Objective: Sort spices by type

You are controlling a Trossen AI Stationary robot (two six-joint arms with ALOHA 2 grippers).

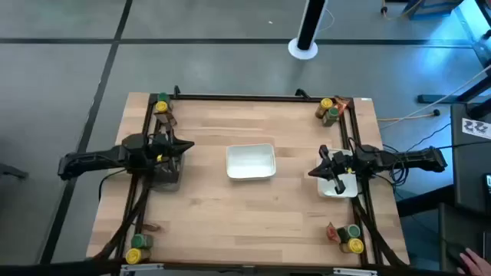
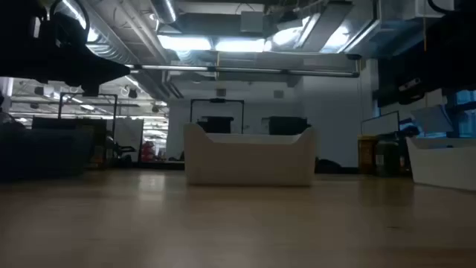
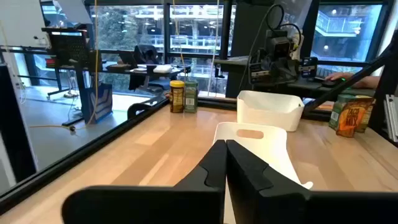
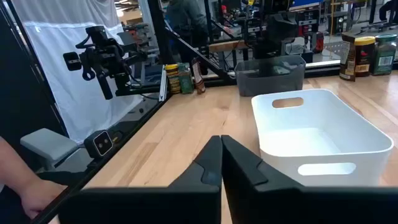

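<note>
High view — both arms are held over the table, nothing grasped.
High view: the left gripper [image 1: 184, 145] is clenched above the clear grey bin [image 1: 165, 175], the right gripper [image 1: 313, 172] clenched beside a white tray [image 1: 338, 186]; another white tray [image 1: 251, 162] is set mid-table, and spice jars [image 1: 162, 105] with packets are clustered at all four corners. Low view: the central tray [image 2: 249, 158] is seen across the wood. Left wrist view — shut fingers [image 3: 245, 171] are aimed over a tray [image 3: 254, 143]; two jars [image 3: 183, 96] stand at the far edge. Right wrist view: shut fingers [image 4: 242, 165] lie beside a tray [image 4: 323, 127].
</note>
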